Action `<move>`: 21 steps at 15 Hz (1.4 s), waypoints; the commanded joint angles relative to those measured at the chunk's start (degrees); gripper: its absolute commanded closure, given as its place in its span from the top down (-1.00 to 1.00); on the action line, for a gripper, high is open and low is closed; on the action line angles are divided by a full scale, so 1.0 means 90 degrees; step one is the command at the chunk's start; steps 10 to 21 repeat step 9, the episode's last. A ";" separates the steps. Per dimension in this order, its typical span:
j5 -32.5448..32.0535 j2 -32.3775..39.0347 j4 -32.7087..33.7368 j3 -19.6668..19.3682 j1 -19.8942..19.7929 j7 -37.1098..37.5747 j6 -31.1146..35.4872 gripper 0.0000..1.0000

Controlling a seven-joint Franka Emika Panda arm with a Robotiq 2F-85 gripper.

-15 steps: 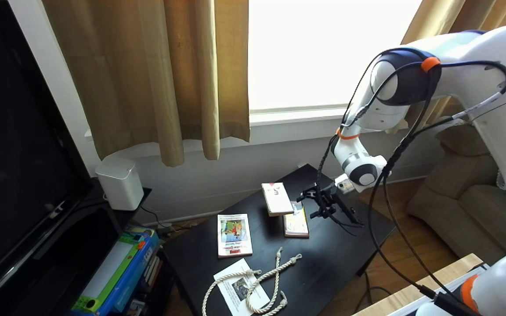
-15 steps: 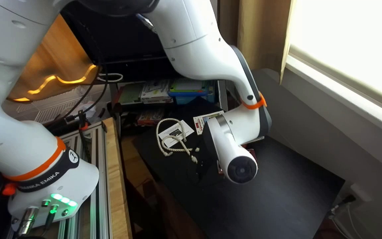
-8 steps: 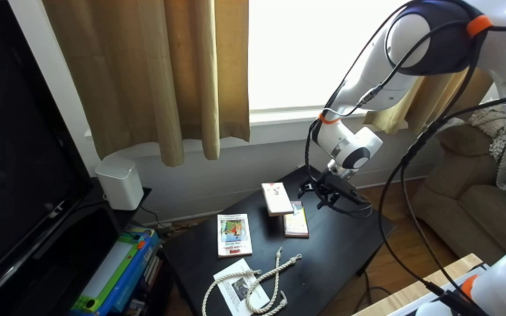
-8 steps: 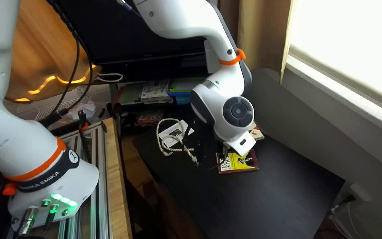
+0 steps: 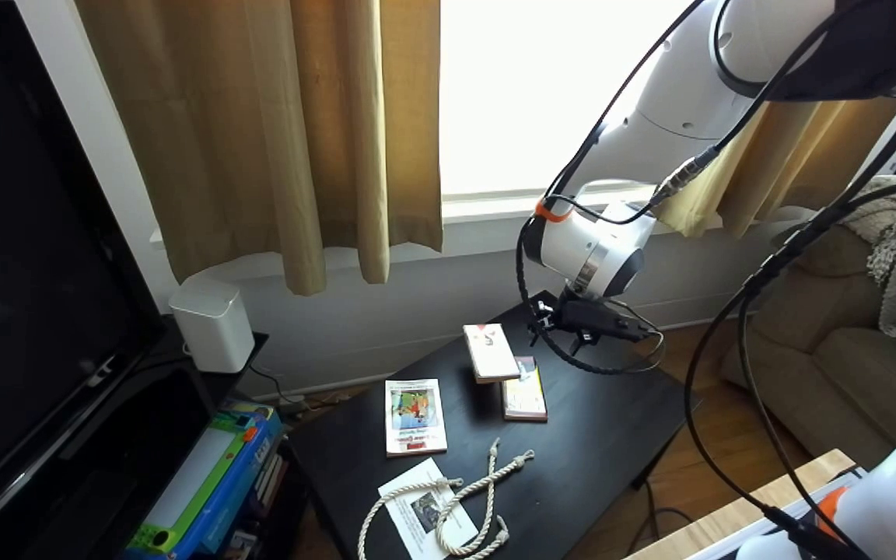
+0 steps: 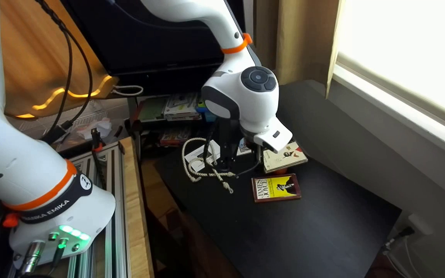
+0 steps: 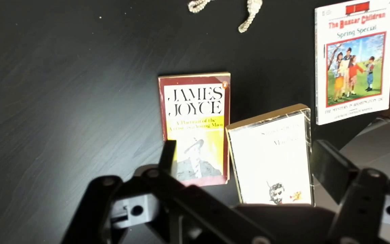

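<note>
My gripper (image 7: 248, 157) stands open above the black table with nothing between its fingers. In the wrist view, a pale book (image 7: 273, 152) with a small drawn face shows between the fingers, lower down. Part of a maroon and yellow James Joyce book (image 7: 195, 101) is behind the left finger (image 7: 168, 156). The pale book (image 6: 286, 157) looks raised off the table, over something reddish that is mostly hidden. Close by lies the James Joyce book (image 6: 276, 188), flat. The gripper (image 5: 557, 338) hangs beside both books in an exterior view, touching neither as far as I can see.
A Boxcar Children book (image 7: 354, 67) lies farther along the black table (image 6: 315, 227). White rope (image 5: 487, 498) is draped across a printed sheet (image 5: 421, 509) near the table's end. A wall and window ledge (image 5: 526, 204) run behind, and cables (image 5: 689, 420) loop from the arm.
The arm has swung and its wrist has turned. In both exterior views the wrist has moved up and left in the picture, uncovering the James Joyce and pale books. Books and rope stay put.
</note>
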 commanded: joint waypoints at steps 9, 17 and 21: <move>-0.0577 -0.0301 -0.0280 -0.0399 0.0717 0.0618 0.0132 1.00; -0.0577 -0.0301 -0.0280 -0.0399 0.0717 0.0618 0.0132 1.00; -0.0577 -0.0301 -0.0280 -0.0399 0.0717 0.0618 0.0132 1.00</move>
